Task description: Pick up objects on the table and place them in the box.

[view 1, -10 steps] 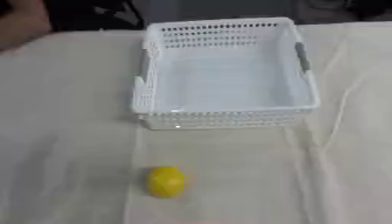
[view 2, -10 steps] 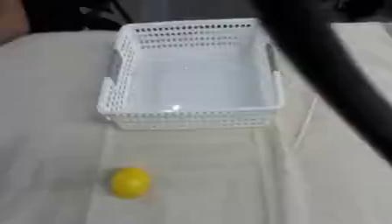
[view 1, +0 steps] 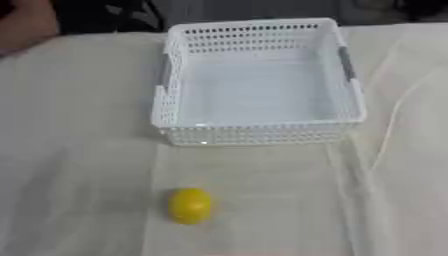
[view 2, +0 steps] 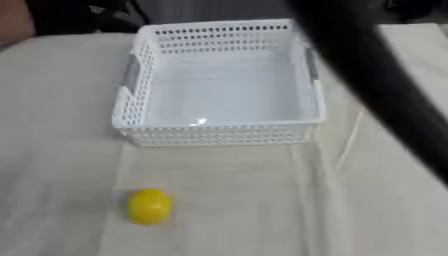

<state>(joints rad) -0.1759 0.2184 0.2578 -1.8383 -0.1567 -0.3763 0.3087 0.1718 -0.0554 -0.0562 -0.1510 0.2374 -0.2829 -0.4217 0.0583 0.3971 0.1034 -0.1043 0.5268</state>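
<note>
Yellow ball lies on the cloth, near side, well apart from the white basket and in front of the left part of its front wall. Basket holds nothing.

Risk, as I judge it: the ball is round and the cloth creased, so a glancing touch could roll it off toward the near edge. A high basket wall could catch a low carry.

Hidden: neither hand shows, so open or closed cannot be told. A dark blurred arm crosses the right eye view, covering the basket's far right corner.
</note>
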